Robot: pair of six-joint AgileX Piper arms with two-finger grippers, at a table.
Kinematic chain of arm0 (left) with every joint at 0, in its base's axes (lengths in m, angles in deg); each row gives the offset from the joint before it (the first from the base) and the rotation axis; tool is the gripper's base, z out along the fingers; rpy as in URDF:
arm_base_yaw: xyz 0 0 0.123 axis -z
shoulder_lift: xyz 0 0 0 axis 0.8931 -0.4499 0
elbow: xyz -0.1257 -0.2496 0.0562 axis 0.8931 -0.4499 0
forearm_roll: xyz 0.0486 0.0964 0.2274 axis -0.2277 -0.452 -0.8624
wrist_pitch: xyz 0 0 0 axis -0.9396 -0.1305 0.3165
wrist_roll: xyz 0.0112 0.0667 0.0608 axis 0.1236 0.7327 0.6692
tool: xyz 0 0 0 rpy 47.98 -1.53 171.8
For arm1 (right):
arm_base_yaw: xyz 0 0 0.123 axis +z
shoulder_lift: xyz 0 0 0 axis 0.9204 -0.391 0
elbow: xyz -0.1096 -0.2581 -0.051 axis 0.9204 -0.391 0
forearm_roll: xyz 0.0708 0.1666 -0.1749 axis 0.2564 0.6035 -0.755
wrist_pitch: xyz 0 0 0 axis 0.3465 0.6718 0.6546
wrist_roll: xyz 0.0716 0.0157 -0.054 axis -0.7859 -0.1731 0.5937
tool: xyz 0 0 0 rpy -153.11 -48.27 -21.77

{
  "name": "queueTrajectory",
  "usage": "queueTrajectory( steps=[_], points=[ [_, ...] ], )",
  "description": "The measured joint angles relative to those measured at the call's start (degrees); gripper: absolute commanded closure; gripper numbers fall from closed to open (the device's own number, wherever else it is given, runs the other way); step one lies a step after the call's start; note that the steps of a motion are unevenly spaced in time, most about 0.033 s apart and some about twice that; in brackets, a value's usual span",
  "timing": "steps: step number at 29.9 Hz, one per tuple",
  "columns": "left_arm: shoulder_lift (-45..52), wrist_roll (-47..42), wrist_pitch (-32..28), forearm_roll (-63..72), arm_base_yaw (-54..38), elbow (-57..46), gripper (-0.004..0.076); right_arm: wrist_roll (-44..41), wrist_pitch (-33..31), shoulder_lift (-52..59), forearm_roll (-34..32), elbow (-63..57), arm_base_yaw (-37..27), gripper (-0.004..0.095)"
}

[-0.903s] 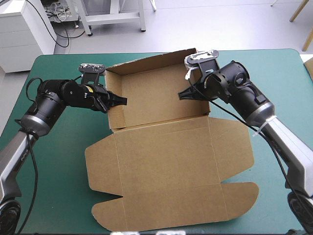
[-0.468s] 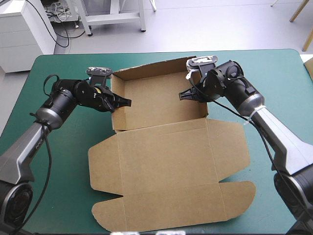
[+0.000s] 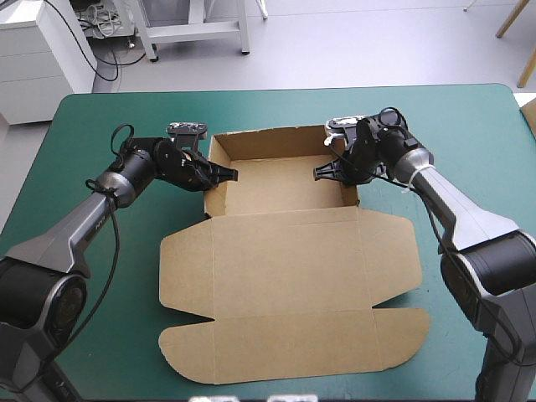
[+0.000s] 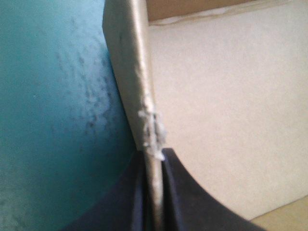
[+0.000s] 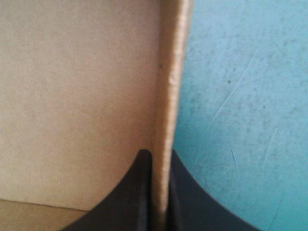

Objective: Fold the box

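The brown box (image 3: 285,251) lay at the middle of the teal-green tabletop (image 3: 469,117). Its tray half was toward the far edge, and its lid panel (image 3: 285,272) was spread flat toward the near edge, so the box was an open tray, not a finished one.

The left jaws were clenched on the top edge of the left side wall (image 3: 209,182). In the left wrist view the board (image 4: 132,72) ran straight down between the two black fingers (image 4: 180,197), with bare cover on one side and the tray's inside on the other. The right jaws gripped the right side wall (image 3: 350,186) in the same way, its edge (image 5: 171,72) pinched between them.

Each arm reached in from its own side and held a wall from above. That grip likely served to carry the box and lower it onto the table. Pinching at the rim also left the tray floor (image 3: 280,180) free.

Judged from this, the walls were up but perhaps not yet locked. The lid and its rounded front flap (image 3: 293,352) were untouched. The next move would call for both grips to act evenly, as one-sided pull could skew the light tray on the cover.
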Motion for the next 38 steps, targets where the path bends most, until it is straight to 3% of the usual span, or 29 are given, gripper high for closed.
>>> queueTrajectory(
  steps=[9, 13, 17, 19, 26, 38],
  points=[
    [-1.94, 2.21, -1.15, 0.58, -0.06, 0.56, 0.0711, 1.63, -0.17, -1.92, 0.38, 1.01, -0.47, 0.0918],
    [-2.1, 3.74, -0.98, 0.5, -0.06, 1.17, 0.0561, 2.11, -1.01, -2.25, 0.38, 1.99, -0.47, 0.0799],
    [-2.97, 7.81, 0.67, -0.27, -0.06, 3.32, 0.0346, 3.44, -2.22, -3.82, 0.38, 4.2, -0.47, 0.0572],
    [-3.58, 9.09, 2.19, -0.52, -0.06, 4.8, 0.0312, 3.6, -3.3, -5.26, 0.38, 5.83, -0.47, 0.0507],
    [-5.35, 8.6, 12.98, -1.99, -0.06, 12.0, 0.0314, 3.98, -8.69, -5.46, -0.06, 12.87, -0.4, 0.0488],
    [-5.35, 7.61, 27.81, -2.36, -0.06, 27.77, 0.0322, 4.03, -10.16, 3.53, 0.38, 14.68, -0.4, 0.0488]
  ],
)
